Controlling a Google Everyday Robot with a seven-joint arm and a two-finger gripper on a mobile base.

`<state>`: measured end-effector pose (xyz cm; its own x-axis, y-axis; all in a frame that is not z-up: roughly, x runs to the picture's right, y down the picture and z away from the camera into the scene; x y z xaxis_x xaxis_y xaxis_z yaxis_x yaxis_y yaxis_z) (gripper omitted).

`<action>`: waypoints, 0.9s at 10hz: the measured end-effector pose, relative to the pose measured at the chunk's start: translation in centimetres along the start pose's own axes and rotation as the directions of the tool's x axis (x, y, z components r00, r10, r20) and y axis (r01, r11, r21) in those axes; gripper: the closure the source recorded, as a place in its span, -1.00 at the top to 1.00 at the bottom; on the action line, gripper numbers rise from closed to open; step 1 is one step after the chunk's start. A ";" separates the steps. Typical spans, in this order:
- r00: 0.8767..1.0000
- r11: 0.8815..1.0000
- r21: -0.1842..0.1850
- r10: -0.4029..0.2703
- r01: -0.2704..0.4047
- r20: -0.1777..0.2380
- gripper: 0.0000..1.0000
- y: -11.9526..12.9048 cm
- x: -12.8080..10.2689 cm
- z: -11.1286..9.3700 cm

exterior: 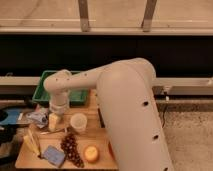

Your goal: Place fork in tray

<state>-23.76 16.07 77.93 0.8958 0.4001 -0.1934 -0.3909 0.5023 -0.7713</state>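
The green tray [44,89] stands at the back left of the wooden table, partly hidden behind my arm. My gripper [54,118] hangs below the white wrist, in front of the tray and left of the white cup [78,121]. A thin silvery fork [52,131] appears to lie flat on the table just in front of the gripper. I cannot tell whether the gripper touches it.
A crumpled bag [37,116] lies left of the gripper. Dark grapes [70,147], an orange [91,153], a blue square pad [52,155] and a yellow object [32,143] sit along the table's front. My large arm covers the table's right side.
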 end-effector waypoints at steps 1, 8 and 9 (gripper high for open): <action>1.000 1.000 -0.017 0.001 -0.001 0.003 0.60 0.1 0.1 0.7; 0.999 0.997 -0.072 -0.028 0.030 0.025 0.60 2.2 -1.0 3.7; 0.999 0.996 -0.075 -0.037 0.039 0.028 0.60 2.7 -1.2 3.9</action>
<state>-26.74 19.96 78.41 0.9034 0.4026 -0.1479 -0.3388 0.4585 -0.8216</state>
